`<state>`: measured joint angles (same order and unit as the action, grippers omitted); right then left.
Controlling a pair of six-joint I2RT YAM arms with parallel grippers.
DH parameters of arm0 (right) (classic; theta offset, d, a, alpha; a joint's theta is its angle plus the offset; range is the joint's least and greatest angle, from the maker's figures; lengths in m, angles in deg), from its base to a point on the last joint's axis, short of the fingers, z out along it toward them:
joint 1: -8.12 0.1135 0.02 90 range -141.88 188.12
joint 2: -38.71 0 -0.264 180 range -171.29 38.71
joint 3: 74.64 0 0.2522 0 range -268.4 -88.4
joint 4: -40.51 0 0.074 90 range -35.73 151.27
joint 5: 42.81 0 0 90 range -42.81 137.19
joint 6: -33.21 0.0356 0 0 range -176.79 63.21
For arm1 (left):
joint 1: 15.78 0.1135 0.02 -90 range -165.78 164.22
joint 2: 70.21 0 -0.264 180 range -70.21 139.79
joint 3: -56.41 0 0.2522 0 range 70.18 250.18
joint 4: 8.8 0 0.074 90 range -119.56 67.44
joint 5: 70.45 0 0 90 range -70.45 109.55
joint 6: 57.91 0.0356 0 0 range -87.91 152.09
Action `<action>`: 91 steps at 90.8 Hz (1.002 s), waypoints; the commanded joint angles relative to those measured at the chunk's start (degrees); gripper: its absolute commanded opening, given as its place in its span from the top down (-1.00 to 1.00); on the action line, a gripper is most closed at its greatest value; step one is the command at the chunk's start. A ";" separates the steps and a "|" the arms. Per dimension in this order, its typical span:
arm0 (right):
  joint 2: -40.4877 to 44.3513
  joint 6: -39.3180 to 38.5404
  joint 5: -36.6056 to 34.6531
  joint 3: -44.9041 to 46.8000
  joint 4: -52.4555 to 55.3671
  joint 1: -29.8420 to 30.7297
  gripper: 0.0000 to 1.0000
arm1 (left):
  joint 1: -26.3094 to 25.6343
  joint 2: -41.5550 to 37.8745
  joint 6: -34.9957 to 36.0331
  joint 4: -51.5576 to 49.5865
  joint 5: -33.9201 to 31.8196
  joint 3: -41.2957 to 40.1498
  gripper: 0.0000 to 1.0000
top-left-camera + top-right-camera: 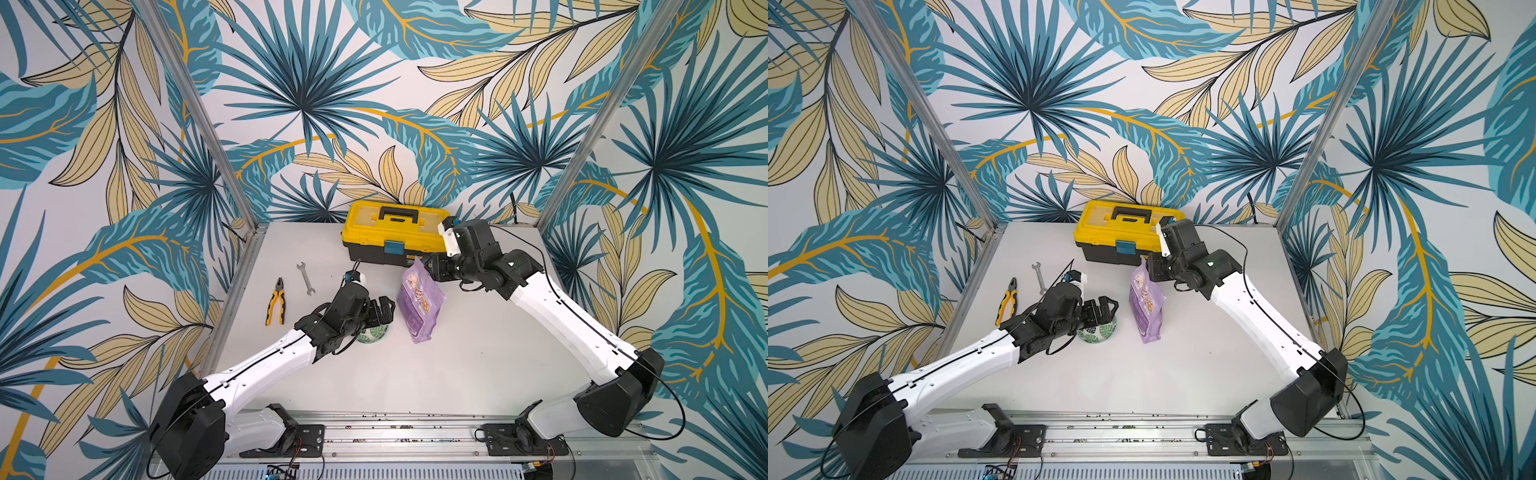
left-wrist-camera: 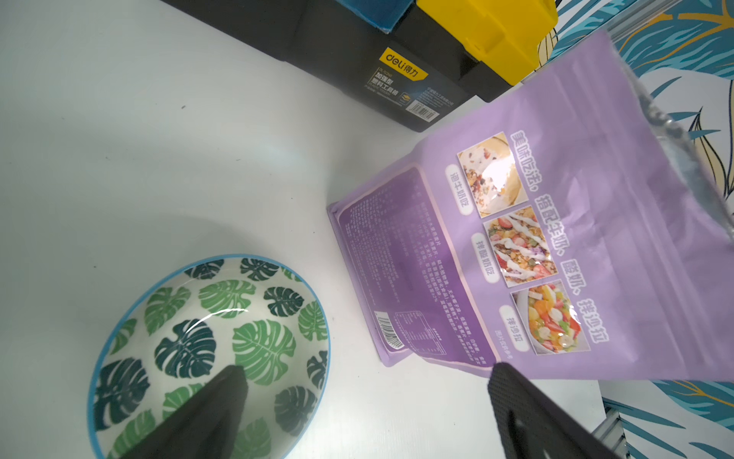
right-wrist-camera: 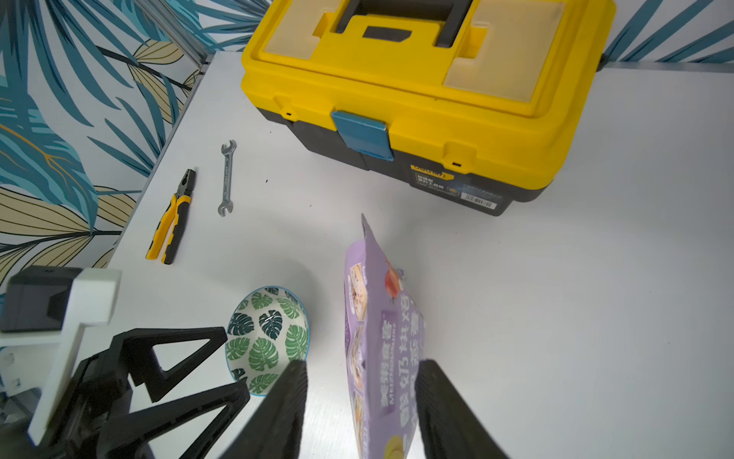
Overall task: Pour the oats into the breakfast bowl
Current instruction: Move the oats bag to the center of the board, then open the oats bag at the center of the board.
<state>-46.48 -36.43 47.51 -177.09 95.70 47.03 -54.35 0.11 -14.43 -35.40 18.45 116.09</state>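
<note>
- Nearest the robot's base, the left gripper (image 1: 381,312) hangs just above the breakfast bowl (image 2: 254,349). Its fingers (image 2: 222,397) are spread wide and hold nothing.
- Inside the bowl only the green leaf pattern shows. No oats are in it, so the pour is not yet done.
- Just beside the bowl, toward the right arm, the lilac pouch (image 2: 556,222) stands on its own base on the bench (image 1: 457,382), close to the bowl but not touching it.
- At the pouch's top, the right gripper (image 3: 362,363) straddles it. Its fingers (image 3: 286,397) are partly apart, and bench shows between one of them and the pouch, so they look loose around it rather than clamped.
- Whether the pouch's mouth is open cannot be told.
- The task looks barely begun: a firm grip, a lift and a tilt over the bowl all seem left to do.
- Farthest back sits the yellow toolbox (image 1: 395,228), with the pliers (image 1: 276,302) and wrench (image 1: 306,278) off toward the left arm's side. None of these belongs to the task.
</note>
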 commanded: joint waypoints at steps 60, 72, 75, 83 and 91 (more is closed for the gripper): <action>-5.75 -4.20 14.69 -1.78 6.39 -6.13 0.37 | -0.08 -2.65 1.38 -1.31 -2.38 1.28 -1.00; -5.87 -3.90 14.62 -1.58 6.03 -6.13 0.46 | -0.11 -2.57 1.48 -1.24 -2.42 1.29 -1.00; -5.85 -3.90 14.71 -1.58 6.08 -6.13 0.49 | -0.11 -2.56 1.51 -1.22 -2.40 1.29 -1.00; -6.07 -4.19 14.79 -1.51 6.46 -6.13 0.50 | -0.11 -2.56 1.45 -1.22 -2.43 1.21 -1.00; -6.49 -4.49 15.01 -1.28 7.19 -6.13 0.51 | -0.15 -2.55 1.50 -1.22 -2.51 1.11 -1.00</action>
<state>-52.16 -40.10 62.06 -178.60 100.90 40.87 -54.35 -1.00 -13.76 -35.75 16.87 116.09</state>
